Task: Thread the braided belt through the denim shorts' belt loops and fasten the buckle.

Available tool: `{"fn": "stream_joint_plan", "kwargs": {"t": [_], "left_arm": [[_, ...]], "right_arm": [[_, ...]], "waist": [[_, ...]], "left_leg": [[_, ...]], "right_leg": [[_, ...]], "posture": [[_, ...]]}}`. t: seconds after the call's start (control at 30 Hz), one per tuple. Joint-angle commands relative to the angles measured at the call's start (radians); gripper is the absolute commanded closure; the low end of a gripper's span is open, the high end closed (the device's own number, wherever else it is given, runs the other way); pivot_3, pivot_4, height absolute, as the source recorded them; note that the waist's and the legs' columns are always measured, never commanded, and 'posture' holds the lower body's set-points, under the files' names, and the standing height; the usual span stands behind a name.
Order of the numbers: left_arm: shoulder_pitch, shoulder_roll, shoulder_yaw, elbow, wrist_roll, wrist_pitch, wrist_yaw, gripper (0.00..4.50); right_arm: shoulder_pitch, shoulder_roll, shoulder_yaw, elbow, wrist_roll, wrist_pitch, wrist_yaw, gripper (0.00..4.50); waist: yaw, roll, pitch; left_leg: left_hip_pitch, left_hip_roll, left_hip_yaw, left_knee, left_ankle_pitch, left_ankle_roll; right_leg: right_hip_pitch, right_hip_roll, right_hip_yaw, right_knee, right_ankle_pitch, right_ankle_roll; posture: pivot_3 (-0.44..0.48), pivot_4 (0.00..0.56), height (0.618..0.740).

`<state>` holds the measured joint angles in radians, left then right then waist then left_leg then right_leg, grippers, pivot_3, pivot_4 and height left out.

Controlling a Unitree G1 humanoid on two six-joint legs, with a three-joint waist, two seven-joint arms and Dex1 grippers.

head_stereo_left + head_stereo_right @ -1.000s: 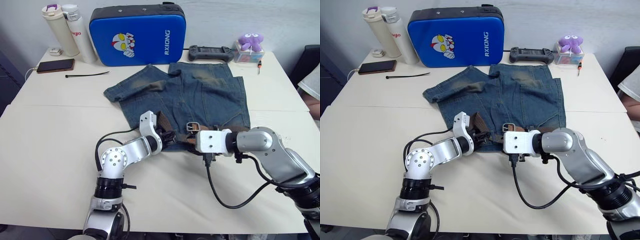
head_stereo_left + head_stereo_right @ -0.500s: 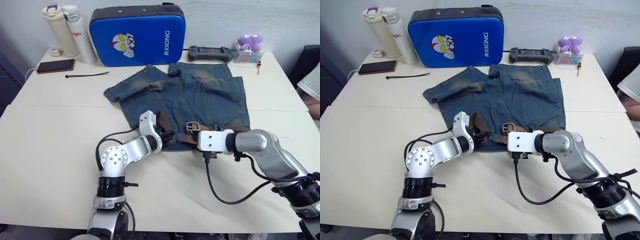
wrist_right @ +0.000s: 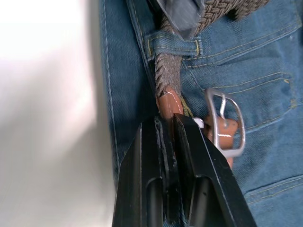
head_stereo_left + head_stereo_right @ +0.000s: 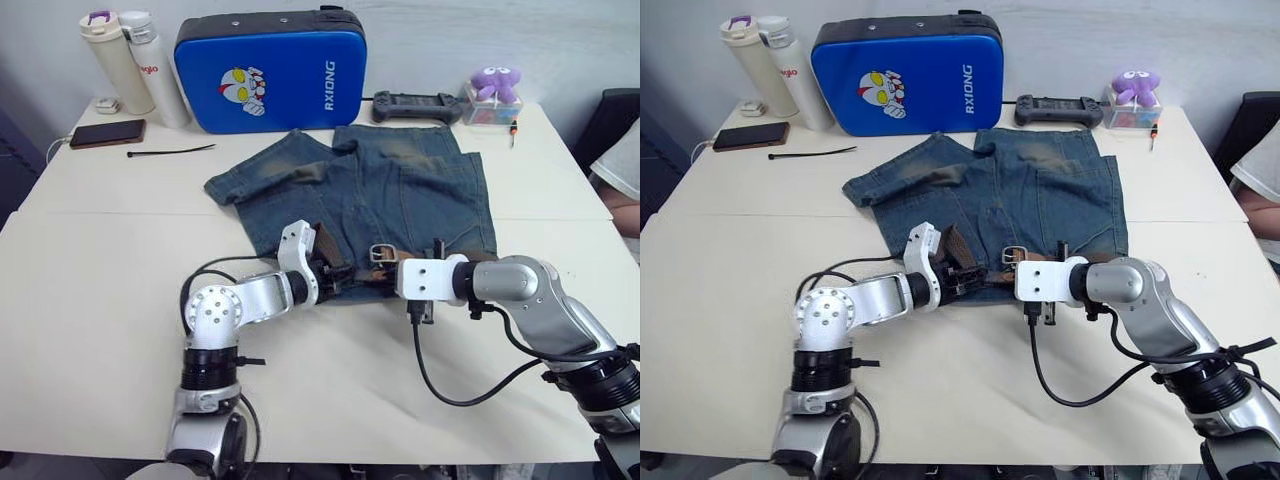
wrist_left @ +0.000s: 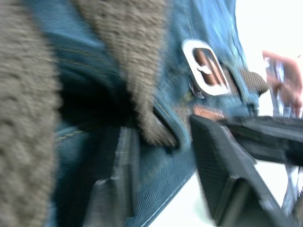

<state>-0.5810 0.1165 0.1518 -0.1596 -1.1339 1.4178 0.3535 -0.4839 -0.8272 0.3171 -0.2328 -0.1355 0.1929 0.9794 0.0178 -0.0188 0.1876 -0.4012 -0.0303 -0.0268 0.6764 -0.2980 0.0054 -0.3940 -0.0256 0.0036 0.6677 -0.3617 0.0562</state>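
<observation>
while left pincer (image 5: 161, 175) gapes at denim shorts (image 4: 400, 180) waistband, right pincer (image 3: 168, 125) clamps braided belt (image 3: 166, 78) tip beside buckle (image 3: 226, 123).

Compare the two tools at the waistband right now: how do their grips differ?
The right tool is shut on the braided belt's leather tip just past a belt loop, beside the buckle. The left tool is open, its fingers straddling the denim shorts' waistband and the belt's woven strap. Both work at the near waistband edge, facing each other.
</observation>
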Motion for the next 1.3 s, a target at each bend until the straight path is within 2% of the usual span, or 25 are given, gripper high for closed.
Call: {"fn": "stream_joint_plan", "kwargs": {"t": [0.03, 0.07, 0.2, 0.27, 0.37, 0.47, 0.57, 0.63, 0.7, 0.77, 0.87, 0.9, 0.93, 1.0, 1.07, 1.1, 1.17, 1.3], "left_arm": [[-0.029, 0.127, 0.034, -0.102, -0.109, 0.148, -0.101, 1.40], [-0.033, 0.170, 0.030, -0.116, -0.126, 0.175, -0.130, 1.40], [-0.046, 0.473, -0.044, -0.199, -0.259, 0.197, -0.335, 1.40], [-0.065, 0.565, -0.048, -0.207, -0.272, 0.197, -0.422, 1.40], [-0.087, 0.623, -0.055, -0.193, -0.239, 0.186, -0.496, 1.40], [-0.091, 0.624, -0.096, -0.158, -0.118, 0.132, -0.496, 1.40], [-0.070, 0.507, -0.061, -0.098, -0.099, 0.111, -0.429, 1.40], [-0.022, 0.378, 0.016, -0.039, -0.106, 0.105, -0.293, 1.40], [0.025, 0.265, 0.094, 0.009, -0.197, 0.096, -0.152, 1.40], [0.097, 0.181, 0.117, 0.010, -0.345, 0.030, 0.034, 1.40], [0.215, 0.119, 0.036, -0.052, -0.694, -0.216, 0.355, 1.40], [0.246, 0.091, 0.004, -0.096, -0.779, -0.290, 0.418, 1.40], [0.265, 0.069, -0.016, -0.131, -0.820, -0.338, 0.457, 1.40], [0.310, -0.057, -0.031, -0.230, -0.838, -0.464, 0.540, 1.40], [0.327, -0.234, -0.001, -0.320, -0.838, -0.632, 0.638, 1.40], [0.325, -0.292, 0.013, -0.349, -0.838, -0.691, 0.675, 1.40], [0.360, -0.275, 0.034, -0.378, -0.838, -0.722, 0.711, 1.40], [0.441, -0.146, 0.048, -0.413, -0.838, -0.734, 0.736, 1.40]], "right_arm": [[-0.017, -0.007, -0.033, -0.029, 0.014, -0.022, 0.021, 4.50], [-0.019, -0.008, -0.036, -0.028, 0.015, -0.026, 0.025, 4.50], [-0.030, -0.026, -0.059, -0.030, 0.035, -0.035, 0.050, 4.50], [-0.035, -0.039, -0.071, -0.037, 0.049, -0.039, 0.070, 4.50], [-0.041, -0.049, -0.079, -0.035, 0.058, -0.046, 0.081, 4.50], [-0.048, -0.039, -0.072, -0.022, 0.045, -0.052, 0.076, 4.50], [-0.048, -0.017, -0.058, -0.030, 0.041, -0.042, 0.069, 4.50], [-0.055, -0.002, -0.053, -0.037, 0.041, -0.029, 0.062, 4.50], [-0.058, 0.007, -0.053, -0.041, 0.039, -0.021, 0.062, 4.50], [-0.056, 0.013, -0.056, -0.046, 0.038, -0.016, 0.064, 4.50], [-0.055, 0.019, -0.055, -0.050, 0.039, -0.009, 0.066, 4.50], [-0.054, 0.019, -0.054, -0.049, 0.040, -0.009, 0.069, 4.50], [-0.054, 0.020, -0.053, -0.048, 0.040, -0.010, 0.070, 4.50], [-0.056, 0.023, -0.050, -0.041, 0.042, -0.012, 0.074, 4.50], [-0.061, 0.028, -0.047, -0.034, 0.044, -0.016, 0.077, 4.50], [-0.061, 0.030, -0.048, -0.032, 0.044, -0.017, 0.079, 4.50], [-0.064, 0.035, -0.046, -0.028, 0.045, -0.019, 0.083, 4.50], [-0.069, 0.049, -0.039, -0.018, 0.049, -0.020, 0.091, 4.50]], "waist": [[-0.006, 0.000, 0.000], [-0.008, 0.000, 0.000], [-0.024, 0.000, 0.000], [-0.021, 0.000, 0.000], [-0.019, 0.000, 0.000], [-0.018, 0.000, 0.000], [-0.017, 0.000, 0.000], [-0.016, 0.000, 0.000], [-0.015, 0.000, 0.000], [-0.017, 0.000, 0.000], [-0.016, 0.000, 0.000], [-0.015, 0.000, 0.000], [-0.015, 0.000, 0.000], [-0.007, 0.000, 0.000], [0.003, 0.000, 0.000], [0.005, -0.001, 0.000], [0.005, -0.002, 0.001], [-0.001, -0.002, 0.000]], "left_leg": [[0.000, 0.000, 0.000, 0.000, 0.000, 0.000], [0.000, 0.000, 0.000, 0.000, 0.000, -0.001], [0.001, 0.000, 0.000, -0.002, 0.001, -0.001], [0.002, 0.000, 0.000, -0.004, 0.001, -0.002], [0.003, 0.000, 0.000, -0.004, 0.001, -0.002], [0.004, 0.000, 0.000, -0.005, 0.001, -0.002], [0.004, 0.000, 0.000, -0.006, 0.001, -0.001], [0.003, 0.000, 0.000, -0.006, 0.001, -0.001], [0.004, 0.000, 0.000, -0.006, 0.001, 0.000], [0.003, 0.000, 0.000, -0.004, 0.001, 0.000], [0.003, 0.000, 0.000, -0.004, 0.001, 0.000], [0.003, 0.000, 0.000, -0.003, 0.001, 0.000], [0.003, 0.000, 0.000, -0.002, 0.001, 0.000], [0.003, 0.000, 0.000, 0.001, 0.000, 0.001], [0.003, 0.000, 0.000, 0.003, -0.001, 0.002], [0.003, 0.000, 0.001, 0.004, -0.001, 0.003], [0.002, 0.001, 0.001, 0.005, -0.001, 0.002], [0.009, 0.001, 0.008, 0.000, -0.001, 0.002]], "right_leg": [[0.000, 0.000, 0.000, 0.001, 0.000, 0.000], [-0.001, 0.000, 0.000, 0.001, 0.000, 0.000], [-0.001, 0.000, 0.000, 0.002, 0.000, 0.000], [-0.001, 0.000, 0.001, 0.001, 0.000, -0.001], [0.001, -0.001, 0.001, -0.001, 0.000, -0.001], [0.001, -0.001, 0.001, -0.001, 0.000, -0.001], [0.001, -0.001, 0.001, -0.002, 0.000, -0.001], [0.001, -0.001, 0.001, -0.002, 0.000, -0.001], [0.001, -0.001, 0.001, -0.001, 0.000, -0.001], [0.000, -0.001, 0.001, 0.000, 0.000, -0.001], [0.000, -0.001, 0.001, 0.001, 0.000, -0.001], [0.001, -0.001, 0.001, 0.001, 0.000, -0.001], [0.001, -0.001, 0.001, 0.002, 0.000, -0.001], [0.002, -0.001, 0.001, 0.001, 0.000, 0.000], [0.003, -0.001, 0.001, 0.001, 0.000, 0.000], [0.004, -0.001, 0.001, 0.000, 0.000, 0.000], [0.004, 0.001, 0.001, 0.000, 0.001, 0.001], [0.006, 0.001, 0.006, 0.000, 0.001, 0.001]], "posture": [[0.000, 0.150, 0.739], [0.000, 0.150, 0.739], [0.000, 0.150, 0.739], [0.000, 0.150, 0.739], [0.000, 0.150, 0.739], [0.000, 0.150, 0.739], [0.000, 0.150, 0.739], [0.000, 0.150, 0.739], [0.000, 0.150, 0.739], [0.000, 0.150, 0.739], [0.000, 0.150, 0.739], [0.000, 0.150, 0.739], [0.000, 0.150, 0.739], [0.000, 0.150, 0.739], [0.000, 0.150, 0.739], [0.000, 0.150, 0.739], [0.000, 0.150, 0.739], [0.000, 0.150, 0.739]]}}
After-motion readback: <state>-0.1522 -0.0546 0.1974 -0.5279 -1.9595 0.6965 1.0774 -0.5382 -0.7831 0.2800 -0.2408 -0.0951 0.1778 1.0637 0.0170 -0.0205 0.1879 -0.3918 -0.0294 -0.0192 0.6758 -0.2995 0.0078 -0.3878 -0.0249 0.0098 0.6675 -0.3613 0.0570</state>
